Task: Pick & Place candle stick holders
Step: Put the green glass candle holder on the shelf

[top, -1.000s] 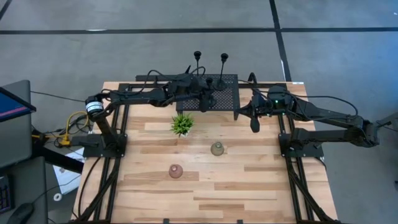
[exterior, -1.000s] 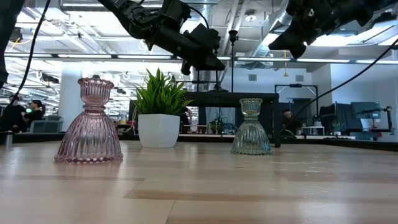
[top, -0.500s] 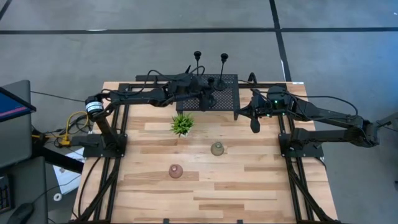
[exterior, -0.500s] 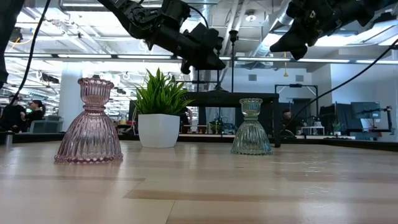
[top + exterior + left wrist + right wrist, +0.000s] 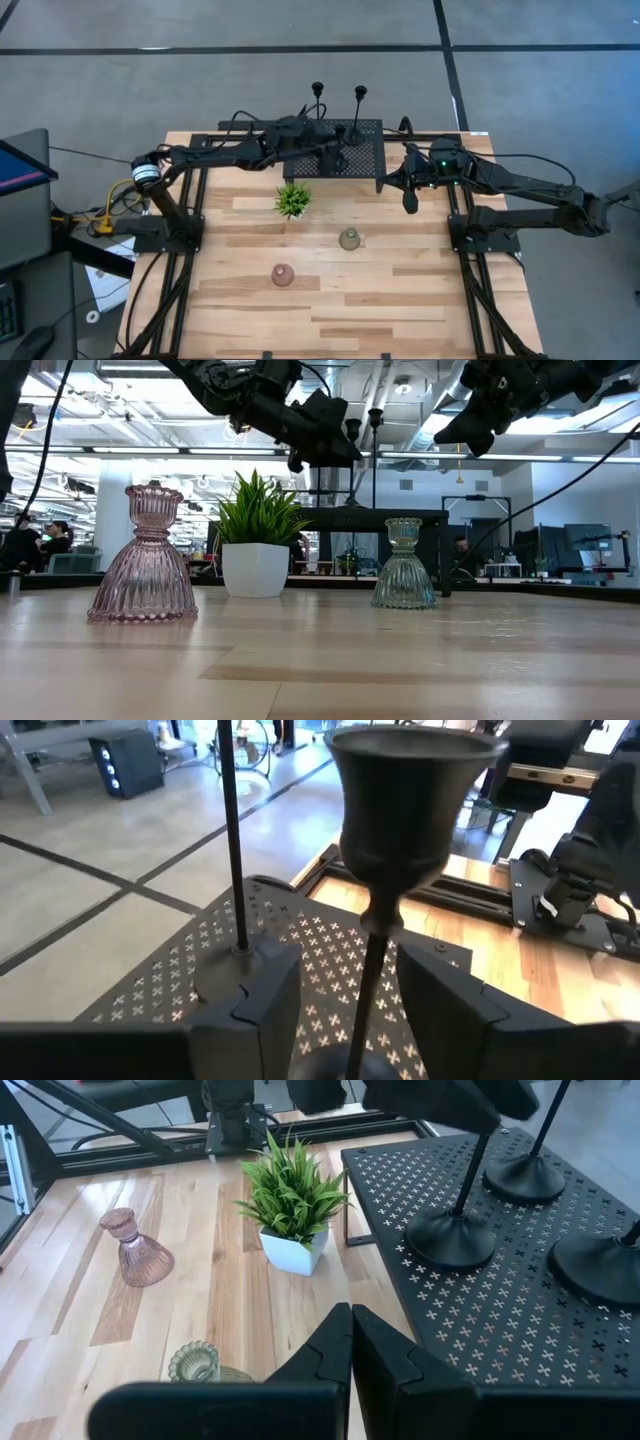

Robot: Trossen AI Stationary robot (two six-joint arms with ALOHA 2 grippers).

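— Wooden counter [image 5: 400, 300] under us, black mesh rack [image 5: 365, 160] at its far edge. Where did we see the holders?

— Three black candle stick holders [image 5: 455, 1230] stood on the rack. Pinkish glass cup [image 5: 283, 275] and greenish glass cup [image 5: 349, 239] sat on the boards, near the potted plant [image 5: 292, 200].

— And our claws?

— Our left claw [image 5: 345, 995] hung over the rack, fingers apart around one holder's stem without clamping it. Our right claw [image 5: 350, 1345] hovered beside the rack, fingers together, empty.

- High view looks straight down on my whole tabletop [image 5: 400, 300].
- Low view sits level at the tabletop's edge.
- My wrist views sit close; both see the black mesh rack [image 5: 520, 1290].
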